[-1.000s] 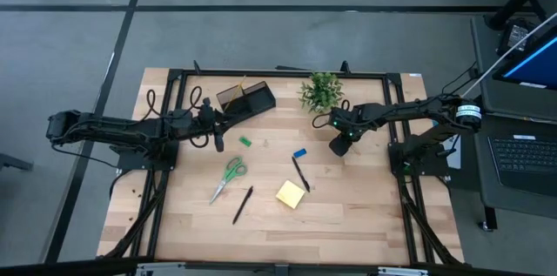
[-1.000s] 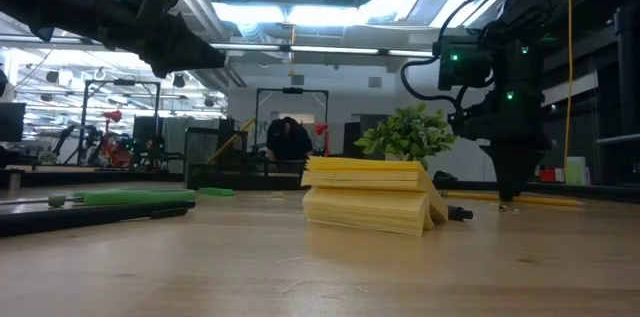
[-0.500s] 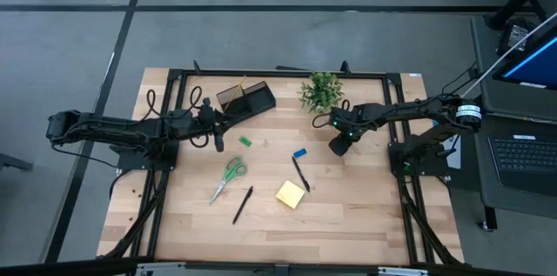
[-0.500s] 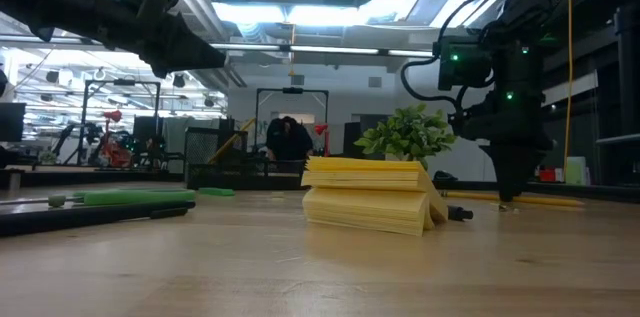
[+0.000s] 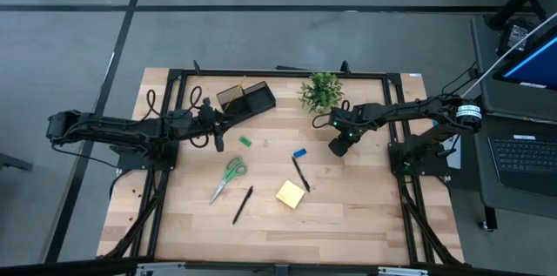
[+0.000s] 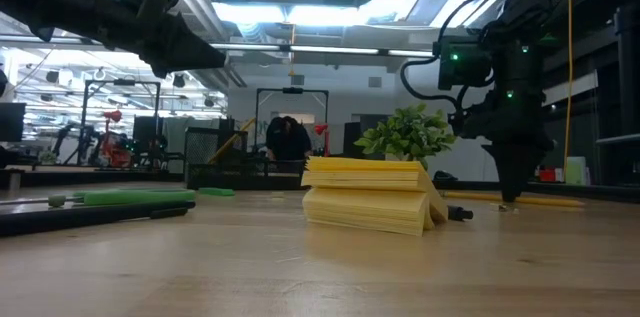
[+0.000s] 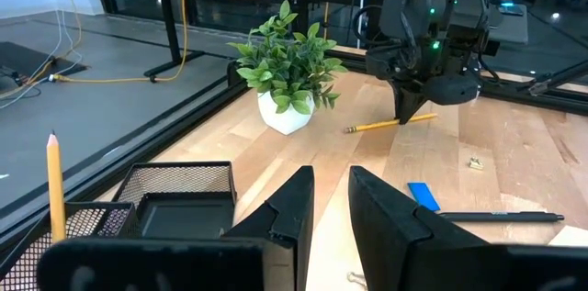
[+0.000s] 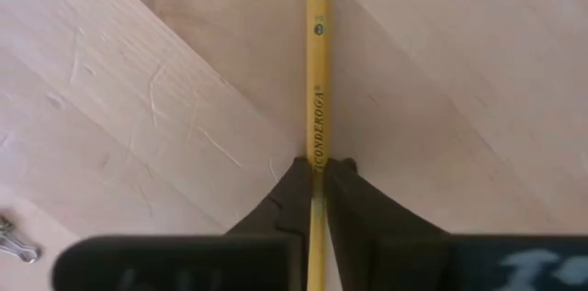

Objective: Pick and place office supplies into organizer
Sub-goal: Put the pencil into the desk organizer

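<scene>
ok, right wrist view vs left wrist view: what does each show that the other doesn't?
Right wrist only: the printed lettering on the pencil.
Left wrist only: the plant, the mesh organizer with another pencil standing in it, the blue block, a pen.
Both: the pencil lying on the wooden table.

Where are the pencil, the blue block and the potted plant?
pencil (image 8: 317,98), right wrist view, printed yellow shaft.
blue block (image 7: 424,195), left wrist view, top face.
potted plant (image 7: 287,115), left wrist view, white pot.
</scene>
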Action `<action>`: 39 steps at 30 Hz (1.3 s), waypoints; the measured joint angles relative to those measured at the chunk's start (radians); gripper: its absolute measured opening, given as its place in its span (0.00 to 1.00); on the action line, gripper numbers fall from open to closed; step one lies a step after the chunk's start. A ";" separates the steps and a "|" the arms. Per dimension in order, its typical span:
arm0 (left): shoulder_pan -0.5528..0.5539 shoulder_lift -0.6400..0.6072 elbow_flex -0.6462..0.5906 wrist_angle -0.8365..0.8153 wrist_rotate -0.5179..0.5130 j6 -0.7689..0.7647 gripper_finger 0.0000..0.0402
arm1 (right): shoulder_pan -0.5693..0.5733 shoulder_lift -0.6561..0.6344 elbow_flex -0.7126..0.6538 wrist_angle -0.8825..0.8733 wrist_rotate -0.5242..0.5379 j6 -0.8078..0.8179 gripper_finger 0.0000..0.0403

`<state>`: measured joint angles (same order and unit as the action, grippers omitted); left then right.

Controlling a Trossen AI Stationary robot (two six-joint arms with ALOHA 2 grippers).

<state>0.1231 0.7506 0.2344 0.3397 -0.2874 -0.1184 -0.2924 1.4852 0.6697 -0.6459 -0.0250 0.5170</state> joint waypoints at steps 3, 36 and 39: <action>0.000 0.000 0.000 0.000 0.000 0.000 0.17 | 0.000 0.000 0.000 0.004 0.000 -0.005 0.09; 0.000 0.000 0.000 0.000 0.000 0.001 0.15 | 0.008 0.004 0.105 0.013 -0.007 -0.118 0.07; 0.000 0.000 0.000 0.001 0.000 0.001 0.15 | 0.022 0.003 0.135 0.011 -0.014 -0.139 0.06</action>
<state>0.1232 0.7508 0.2348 0.3403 -0.2874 -0.1173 -0.2704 1.4883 0.8045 -0.6346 -0.0395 0.3778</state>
